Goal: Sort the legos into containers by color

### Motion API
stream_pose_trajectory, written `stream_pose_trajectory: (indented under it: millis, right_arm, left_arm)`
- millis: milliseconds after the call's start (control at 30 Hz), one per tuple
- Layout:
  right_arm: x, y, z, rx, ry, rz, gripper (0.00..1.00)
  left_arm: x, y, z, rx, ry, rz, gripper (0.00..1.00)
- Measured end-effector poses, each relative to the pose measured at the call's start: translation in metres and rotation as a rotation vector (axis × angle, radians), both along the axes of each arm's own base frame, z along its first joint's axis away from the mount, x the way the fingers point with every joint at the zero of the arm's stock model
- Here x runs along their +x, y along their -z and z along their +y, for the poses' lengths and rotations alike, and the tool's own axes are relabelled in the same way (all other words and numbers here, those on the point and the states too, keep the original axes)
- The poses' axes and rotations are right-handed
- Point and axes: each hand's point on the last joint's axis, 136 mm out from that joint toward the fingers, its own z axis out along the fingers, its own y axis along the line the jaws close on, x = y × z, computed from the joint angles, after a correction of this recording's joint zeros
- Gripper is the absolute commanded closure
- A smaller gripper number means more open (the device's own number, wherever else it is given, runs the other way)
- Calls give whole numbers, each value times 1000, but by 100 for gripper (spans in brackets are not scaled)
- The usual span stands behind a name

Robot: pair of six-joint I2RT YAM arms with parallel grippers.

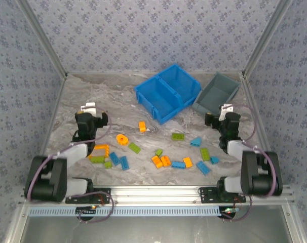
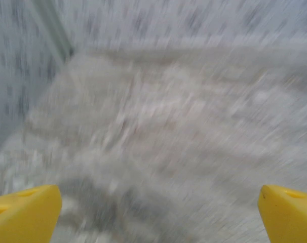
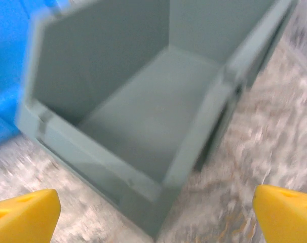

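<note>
— Where are the legos [image 1: 163, 161] to be found?

— They are scattered over the table [image 1: 113, 101], between the two arms and nearer than the bins. An orange round piece [image 1: 122, 139] is seen left of centre. An orange frame [image 1: 100, 150] is seen close to the left arm, with lime and blue bricks just beside it. A further cluster of orange, blue and lime bricks is spread toward the right arm.

— And the bins?

— The blue bin [image 1: 143, 93] is set at the far middle of the table, turned at an angle. The grey bin [image 1: 219, 91] is placed just beside it, on the right.

— How is the left gripper [image 1: 88, 115] held?

— It is raised over the left part of the table. Its jaws are held wide apart. Its wrist view is badly blurred, and only marbled table surface can be made out between the yellow fingertips [image 2: 24, 212].

— And the right gripper [image 1: 222, 117]?

— It is held near the grey bin and pointed at its open front. In the wrist view the bin's inner floor and walls are seen ahead. The jaws are likewise spread wide.
</note>
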Motion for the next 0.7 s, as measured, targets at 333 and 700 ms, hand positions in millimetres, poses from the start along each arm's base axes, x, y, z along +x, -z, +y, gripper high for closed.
stream_pose_trajectory:
  millis: [333, 700]
  right_arm:
    - [-64, -278, 1, 322, 163, -385, 18]
    - [-60, -154, 79, 282, 52, 305, 14]
  left_arm:
    - [-4, -257, -46, -484, 58, -190, 4]
    - [-4, -45, -198, -542, 60, 676, 20]
